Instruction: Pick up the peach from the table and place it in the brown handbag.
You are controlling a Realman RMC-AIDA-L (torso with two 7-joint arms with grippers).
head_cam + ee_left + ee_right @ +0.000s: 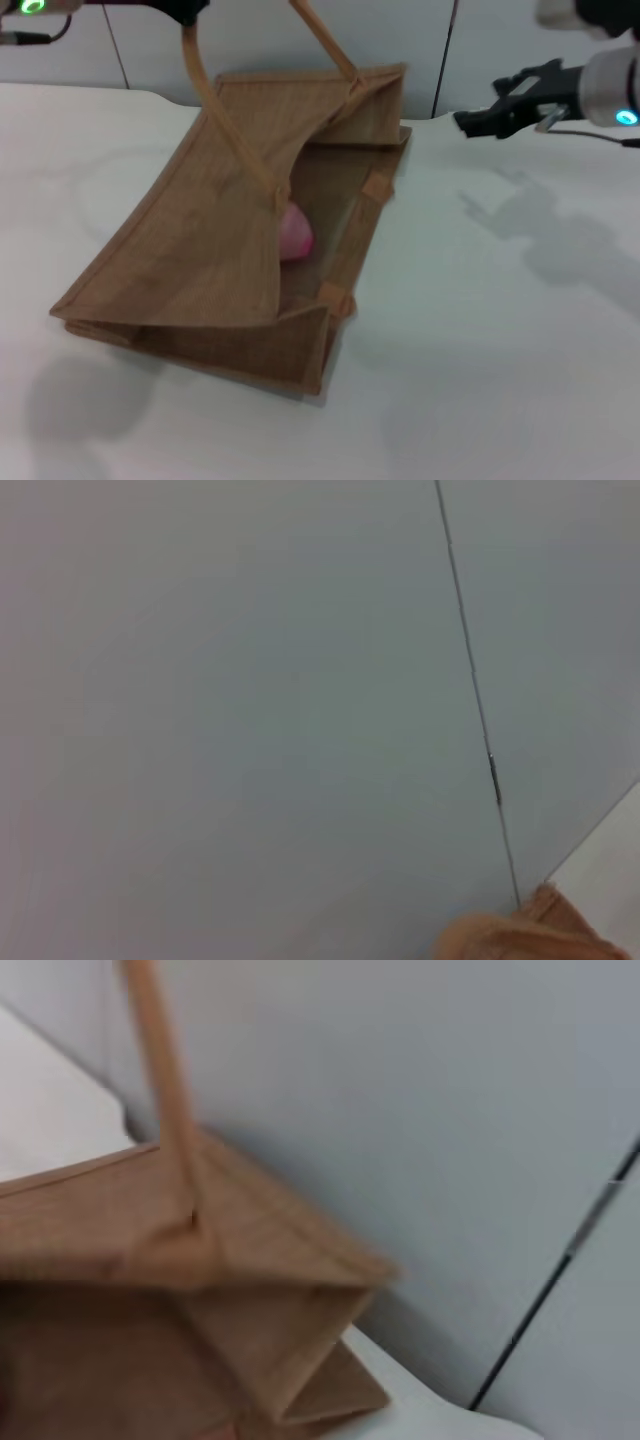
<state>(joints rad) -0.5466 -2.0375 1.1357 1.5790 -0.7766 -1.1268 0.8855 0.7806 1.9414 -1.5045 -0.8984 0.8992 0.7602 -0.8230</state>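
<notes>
Already inside: peach (pixel 295 237) resting in open mouth of brown handbag (pixel 200 270), lying on its side on table (pixel 480 330). Handle (pixel 205 85) pulled up taut toward left gripper (pixel 185 10) at top edge, probably to hold mouth open; grip itself out of frame, can't tell. Right gripper (pixel 480 118) off beside bag's far corner, clear of it, carrying nothing; fingers open. No brand, label or writing anywhere. Task looks essentially done.
</notes>
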